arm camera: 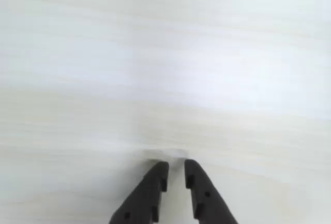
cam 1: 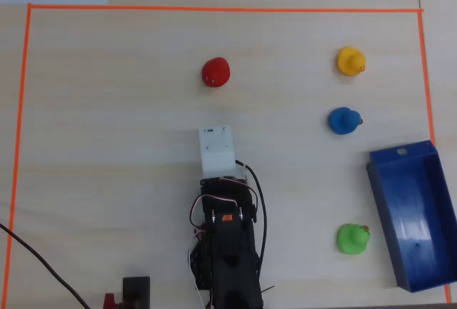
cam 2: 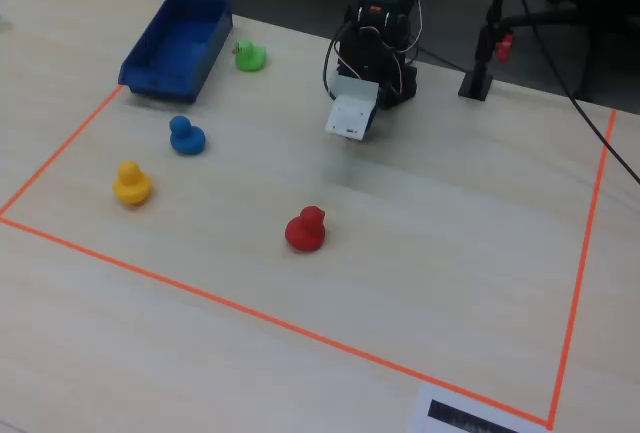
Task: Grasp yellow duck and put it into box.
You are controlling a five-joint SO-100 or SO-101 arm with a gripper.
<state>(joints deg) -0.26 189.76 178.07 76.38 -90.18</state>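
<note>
Though claw (arm camera: 176, 168) fills wrist view's lower edge, fingers nearly together on nothing, ducks stay outside that view. Overhead: box (cam 1: 428, 180) cut off at right edge. Four ducks, one box. Yellow duck (cam 1: 350, 61) far right and ahead of claw.

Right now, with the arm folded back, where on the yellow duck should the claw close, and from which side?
Probably from straight above, closing on the round body of the yellow duck below its head. It stands upright and alone on the table, the blue duck well apart, so both flanks are free.
</note>
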